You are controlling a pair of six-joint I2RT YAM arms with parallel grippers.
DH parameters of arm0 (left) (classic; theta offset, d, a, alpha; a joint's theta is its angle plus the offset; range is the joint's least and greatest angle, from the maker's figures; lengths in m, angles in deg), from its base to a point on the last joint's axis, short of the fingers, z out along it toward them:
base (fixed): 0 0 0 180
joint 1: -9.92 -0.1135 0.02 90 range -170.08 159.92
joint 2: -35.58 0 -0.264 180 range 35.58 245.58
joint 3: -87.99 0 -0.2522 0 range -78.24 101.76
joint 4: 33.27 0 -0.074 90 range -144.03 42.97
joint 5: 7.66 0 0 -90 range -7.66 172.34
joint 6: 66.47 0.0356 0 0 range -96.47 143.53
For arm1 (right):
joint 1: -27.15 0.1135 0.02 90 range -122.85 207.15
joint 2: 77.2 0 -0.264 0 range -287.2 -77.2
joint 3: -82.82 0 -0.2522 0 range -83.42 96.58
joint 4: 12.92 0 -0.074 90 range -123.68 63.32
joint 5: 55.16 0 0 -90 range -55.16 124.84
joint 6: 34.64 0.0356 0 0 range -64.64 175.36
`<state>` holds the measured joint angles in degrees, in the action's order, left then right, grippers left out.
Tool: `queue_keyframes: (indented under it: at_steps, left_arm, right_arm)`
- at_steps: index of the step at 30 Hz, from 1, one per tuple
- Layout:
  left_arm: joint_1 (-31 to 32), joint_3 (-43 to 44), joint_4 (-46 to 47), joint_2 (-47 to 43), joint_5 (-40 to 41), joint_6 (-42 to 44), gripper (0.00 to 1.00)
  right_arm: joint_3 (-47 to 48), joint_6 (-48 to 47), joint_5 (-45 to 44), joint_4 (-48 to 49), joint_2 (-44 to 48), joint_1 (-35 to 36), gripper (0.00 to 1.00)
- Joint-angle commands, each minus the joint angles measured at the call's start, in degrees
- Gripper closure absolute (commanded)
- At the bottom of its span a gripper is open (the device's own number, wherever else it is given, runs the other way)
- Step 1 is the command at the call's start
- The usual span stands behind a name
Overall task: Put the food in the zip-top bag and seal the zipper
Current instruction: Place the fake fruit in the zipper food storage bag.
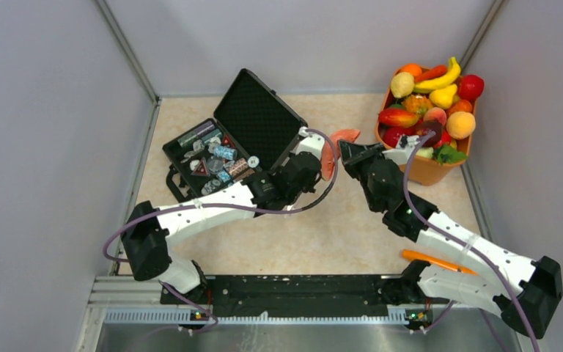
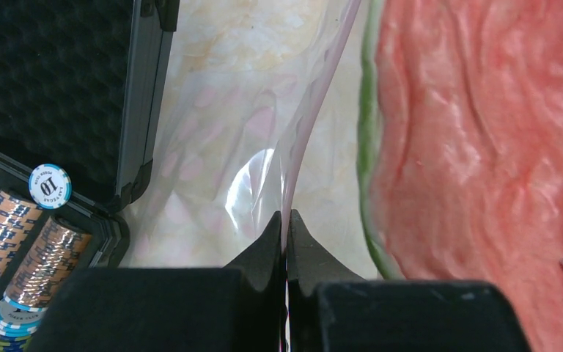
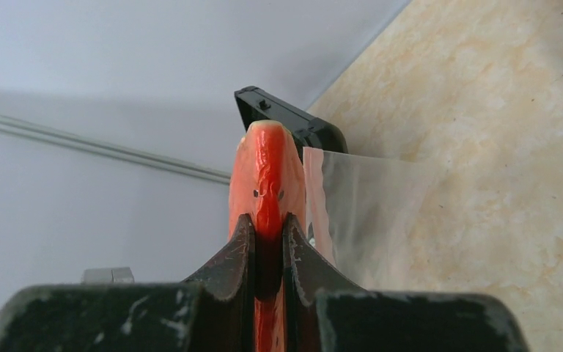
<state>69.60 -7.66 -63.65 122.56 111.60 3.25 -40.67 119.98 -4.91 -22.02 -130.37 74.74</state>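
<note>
left gripper (image 2: 286, 217): jaws fully closed, pinching the bag (image 2: 220, 132) by its pink edge
right gripper (image 3: 267, 220): nearly closed, clamping a watermelon slice (image 3: 264, 161) just beside the bag

Obscured items, wrist views
Watermelon slice (image 2: 484, 147) cropped by top and right edges; zip-top bag (image 2: 227, 147) plainly visible mid-frame; chip case (image 2: 59, 95) cut off left.

A black case (image 1: 258, 117) is lying open at the far left of the table (image 1: 337, 235), its lid tilting back and rows of chips (image 1: 216, 158) sitting inside. An orange bin (image 1: 425, 172) is standing at the far right. An orange stick (image 1: 436, 260) is lying near the front right.
</note>
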Motion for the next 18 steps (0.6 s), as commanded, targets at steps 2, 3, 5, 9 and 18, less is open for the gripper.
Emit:
queue_keyframes:
  at_steps: [2,3,5,9,18]
  left_arm:
    - [0.14,2.37,0.58,-0.41,-0.06,-0.06,1.00]
    - [0.11,2.36,0.50,-0.61,0.17,-0.03,1.00]
    - [0.17,2.13,0.53,-1.14,0.72,-0.17,1.00]
    - [0.13,1.80,0.89,-2.00,1.27,-0.57,1.00]
    - [0.11,1.70,1.55,-2.36,3.26,-2.02,1.00]
  right_arm:
    - [7.40,-0.55,-0.05,-8.17,-4.55,0.77,1.00]
    - [7.13,-0.12,-0.23,-8.72,-4.98,0.75,1.00]
    - [5.83,0.81,-0.12,-8.39,-5.11,0.80,1.00]
    - [5.13,0.13,1.56,-8.17,-6.00,0.80,1.00]
    - [2.63,-5.94,0.99,-5.57,-2.84,0.80,1.00]
